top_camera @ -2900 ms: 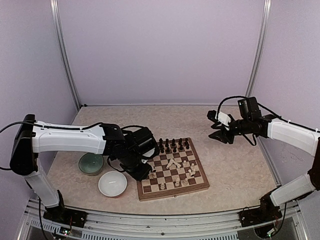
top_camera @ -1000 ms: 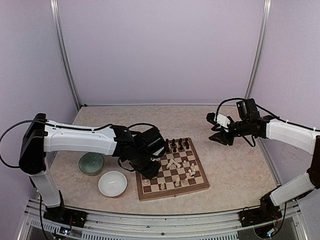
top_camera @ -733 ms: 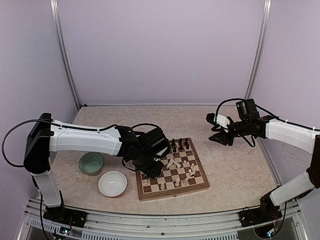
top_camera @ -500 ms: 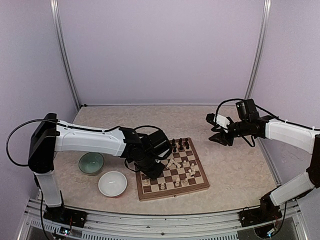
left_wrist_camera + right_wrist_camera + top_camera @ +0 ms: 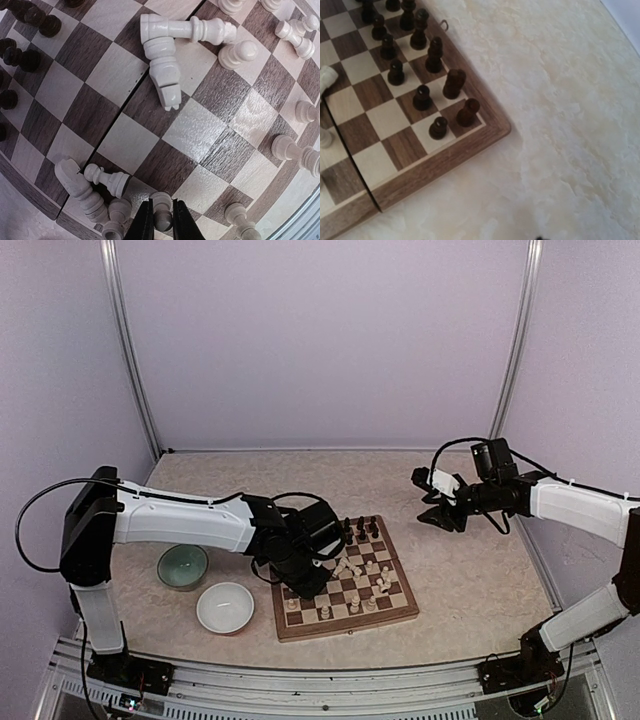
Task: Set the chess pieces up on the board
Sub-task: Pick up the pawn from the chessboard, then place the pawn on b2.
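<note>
Left gripper (image 5: 161, 222): clenched on a small cream piece (image 5: 161, 206), one finger against each flank.
Piece location: left side of the board (image 5: 350, 627), just beside toppled cream pieces (image 5: 90, 187).
Bearing: the piece sits directly between my fingertips, with no sideways offset.
Long axis: apparently along my fingers; I cannot tell whether it is upright or tilted.
Right gripper (image 5: 437, 502): hovers beyond the board's far-right corner, well apart. Its jaws stand part open.
Nearer arm: left.

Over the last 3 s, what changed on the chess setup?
The left gripper moved right, in over the board, and closed on a cream piece near the board's left side. The right gripper, white bowl, green bowl and other pieces stayed about where they were, except another cream piece, set down near the board's front-left corner.
</note>
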### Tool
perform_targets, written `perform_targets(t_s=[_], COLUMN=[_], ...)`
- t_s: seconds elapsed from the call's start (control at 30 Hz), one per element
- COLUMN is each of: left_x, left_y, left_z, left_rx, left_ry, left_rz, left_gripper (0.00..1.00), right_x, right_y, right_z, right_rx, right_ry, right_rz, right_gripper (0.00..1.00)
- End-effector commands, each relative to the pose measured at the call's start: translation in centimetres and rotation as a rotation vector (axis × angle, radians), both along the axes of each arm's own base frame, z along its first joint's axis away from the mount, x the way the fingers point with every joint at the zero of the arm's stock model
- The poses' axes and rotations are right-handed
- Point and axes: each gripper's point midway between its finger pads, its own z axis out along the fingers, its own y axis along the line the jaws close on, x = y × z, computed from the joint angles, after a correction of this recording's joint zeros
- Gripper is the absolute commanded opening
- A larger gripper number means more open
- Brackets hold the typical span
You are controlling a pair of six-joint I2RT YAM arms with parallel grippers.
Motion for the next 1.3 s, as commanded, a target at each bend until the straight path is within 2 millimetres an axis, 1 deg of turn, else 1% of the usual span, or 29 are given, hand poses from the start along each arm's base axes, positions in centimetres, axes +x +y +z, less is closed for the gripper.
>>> perform_targets(t_s=[0.0, 0.1, 0.33, 0.5, 0.77, 1.03, 1.1, 1.17, 1.27], left_x=[-0.1, -0.6, -1.8, -2.2, -2.4, -2.4, -2.4, -2.3, -2.1], left_y=[-0.5, -0.2, 0.6, 0.3, 0.7, 0.6, 0.7, 0.8, 0.7], left_z=[2.1, 2.7, 2.8, 2.2, 0.0, -0.9, -1.0, -1.1, 0.0], left_rx=[-0.034, -0.038, -0.045, -0.059, -0.001, 0.013, 0.018, 0.028, 0.026], left_ry=[-0.01, -0.004, 0.016, 0.036, 0.051, 0.064, 0.064, 0.059, 0.046], left_rz=[-0.011, -0.011, -0.003, -0.01, -0.02, -0.027, -0.025, -0.02, -0.014], left_gripper=[0.14, 0.13, 0.13, 0.13, 0.13, 0.15, 0.18, 0.24, 0.33], right_x=[-0.6, -0.6, -0.6, -0.6, -0.7, -0.7, -0.7, -0.8, -0.7], right_y=[0.3, 0.3, 0.4, 0.5, 0.6, 0.6, 0.6, 0.7, 0.7], right_z=[-1.1, -1.1, -1.2, -1.3, -1.4, -1.6, -1.6, -1.6, -1.7], right_rx=[-0.012, -0.013, -0.014, -0.016, -0.016, -0.019, -0.019, -0.02, -0.021], right_ry=[0.036, 0.037, 0.04, 0.041, 0.046, 0.048, 0.051, 0.052, 0.052], right_rz=[0.018, 0.018, 0.02, 0.023, 0.026, 0.027, 0.028, 0.029, 0.029], right_gripper=[0.47, 0.47, 0.47, 0.47, 0.47, 0.47, 0.47, 0.47, 0.48])
